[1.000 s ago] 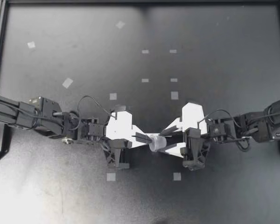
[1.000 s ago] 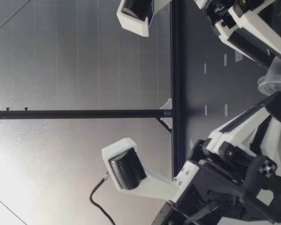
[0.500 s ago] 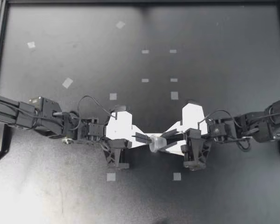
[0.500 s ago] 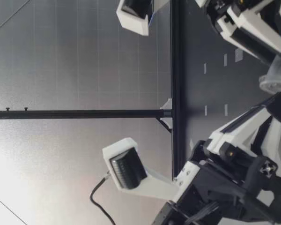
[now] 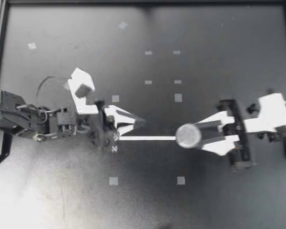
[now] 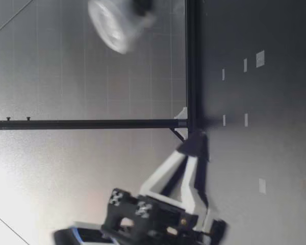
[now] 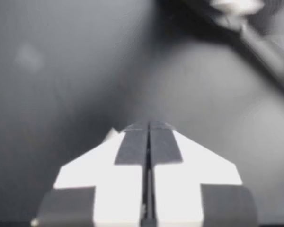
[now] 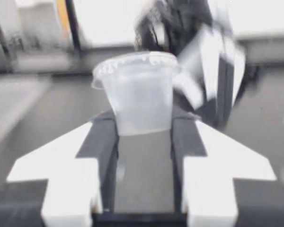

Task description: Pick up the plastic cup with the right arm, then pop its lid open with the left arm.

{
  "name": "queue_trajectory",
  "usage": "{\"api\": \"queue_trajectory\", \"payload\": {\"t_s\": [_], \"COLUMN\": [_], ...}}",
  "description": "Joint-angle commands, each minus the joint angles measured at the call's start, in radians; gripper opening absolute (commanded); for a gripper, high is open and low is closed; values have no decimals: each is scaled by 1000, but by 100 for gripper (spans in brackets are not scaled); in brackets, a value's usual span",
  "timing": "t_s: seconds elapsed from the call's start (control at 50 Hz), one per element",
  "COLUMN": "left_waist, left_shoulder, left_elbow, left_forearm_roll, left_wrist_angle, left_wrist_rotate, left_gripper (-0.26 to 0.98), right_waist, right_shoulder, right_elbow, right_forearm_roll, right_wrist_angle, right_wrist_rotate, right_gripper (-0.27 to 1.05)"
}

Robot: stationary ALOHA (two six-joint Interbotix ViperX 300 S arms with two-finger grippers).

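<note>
"What's on that table, apart from the work itself?"

"Not much. It's a dark, matte top. A thin white strip lies flat across the middle. Small pale tape squares are dotted over the surface, most of them on one side of the strip. A pair sits on the other side, well apart from each other. One loose square near the far edge lies crooked."

"And around the edges?"

"A black frame borders the table. Seen from table height, a black post stands upright on the far rail, with a small brace at its foot. Behind it is a grey panelled wall."
</note>
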State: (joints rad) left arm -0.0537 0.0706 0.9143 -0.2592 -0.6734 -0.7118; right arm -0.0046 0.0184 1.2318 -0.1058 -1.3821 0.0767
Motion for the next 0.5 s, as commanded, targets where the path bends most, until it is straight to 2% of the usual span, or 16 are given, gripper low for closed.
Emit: {"api": "queue_trajectory", "payload": {"t_s": [0.0, 0.1, 0.18, 0.3, 0.38, 0.48], "left_waist": [-3, -3, -5, 0, 0, 0], "left_shoulder": [-29, -43, -48, -43, -32, -29], "left_elbow": [0, -20, -48, -64, -61, -63], "left_forearm_roll": [95, 222, 272, 278, 253, 229], "left_wrist_angle": [-21, -64, -110, -129, -121, -127], "left_wrist_rotate": [-175, -371, -466, -517, -515, -517], "left_gripper": [2, 16, 32, 65, 82, 84], "right_waist": [3, 3, 2, 3, 2, 2], "right_shoulder": [34, 109, 153, 184, 181, 176], "right_elbow": [-11, -61, -107, -153, -155, -153], "right_forearm_roll": [2, 0, -12, -48, -49, -49], "right_wrist_angle": [-86, -89, -91, -89, -89, -78], "right_wrist_rotate": [-17, -23, -23, -23, -23, -23], "right_gripper": [24, 24, 24, 24, 24, 24]}}
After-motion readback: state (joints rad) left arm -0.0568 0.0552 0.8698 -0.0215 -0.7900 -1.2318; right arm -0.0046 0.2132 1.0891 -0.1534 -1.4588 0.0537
